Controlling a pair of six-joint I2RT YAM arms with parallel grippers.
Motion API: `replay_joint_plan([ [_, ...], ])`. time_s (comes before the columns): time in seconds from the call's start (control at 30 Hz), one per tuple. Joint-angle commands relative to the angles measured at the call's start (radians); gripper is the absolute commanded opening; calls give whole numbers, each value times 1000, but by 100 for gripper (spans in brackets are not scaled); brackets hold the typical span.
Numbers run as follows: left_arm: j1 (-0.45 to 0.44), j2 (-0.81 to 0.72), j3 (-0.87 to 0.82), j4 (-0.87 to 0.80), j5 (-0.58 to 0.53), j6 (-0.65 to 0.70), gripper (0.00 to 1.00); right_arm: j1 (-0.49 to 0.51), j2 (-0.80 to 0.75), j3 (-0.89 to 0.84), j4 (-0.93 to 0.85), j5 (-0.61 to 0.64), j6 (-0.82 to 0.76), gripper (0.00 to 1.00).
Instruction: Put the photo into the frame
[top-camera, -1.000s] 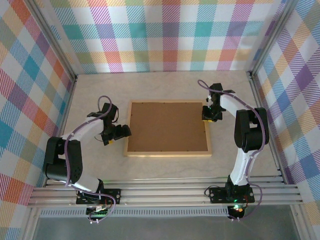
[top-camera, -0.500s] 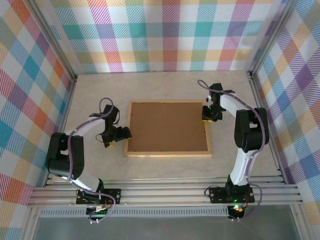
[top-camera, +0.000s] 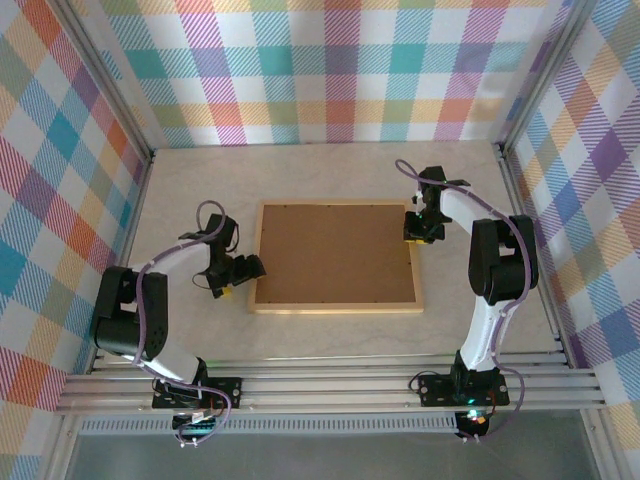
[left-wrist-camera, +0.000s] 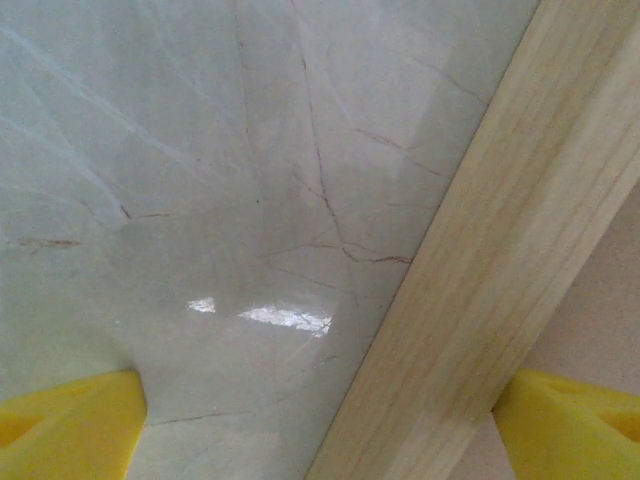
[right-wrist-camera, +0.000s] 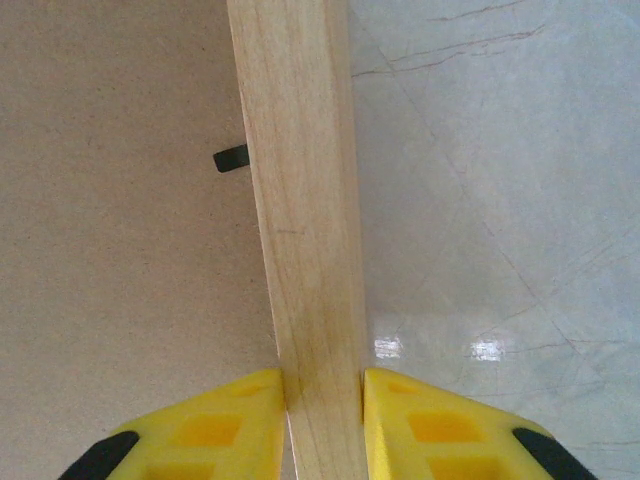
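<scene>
Thin light-wood rectangular frame (top-camera: 337, 305) lies face-down mid-way on the marbled table (top-camera: 200, 180), brown backing board (top-camera: 335, 252) up.
The right gripper (right-wrist-camera: 322, 385) pinches its right rail; the left gripper (left-wrist-camera: 320, 410), jaws wide, straddles the left rail.

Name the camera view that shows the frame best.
Top external: the whole frame lies flat, with all four wooden rails around the brown backing board. The left wrist view gives a slanted stretch of one rail; the right wrist view gives a rail pinched by the right claw.
</scene>
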Motion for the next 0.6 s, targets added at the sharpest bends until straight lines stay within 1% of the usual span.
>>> replay_joint_plan([
  [0.0,-48,101,-71,24,26,-36,89,9,10,8,0,-19,6,27],
  [0.17,-59,89,-54,20,33,-49,89,9,10,6,1,-18,6,27],
  [0.4,-50,-59,79,-110,-23,-20,91,8,8,9,-3,-3,0,27],
  [0.57,-24,-113,104,-155,-64,-1,92,7,11,5,2,-13,5,27],
])
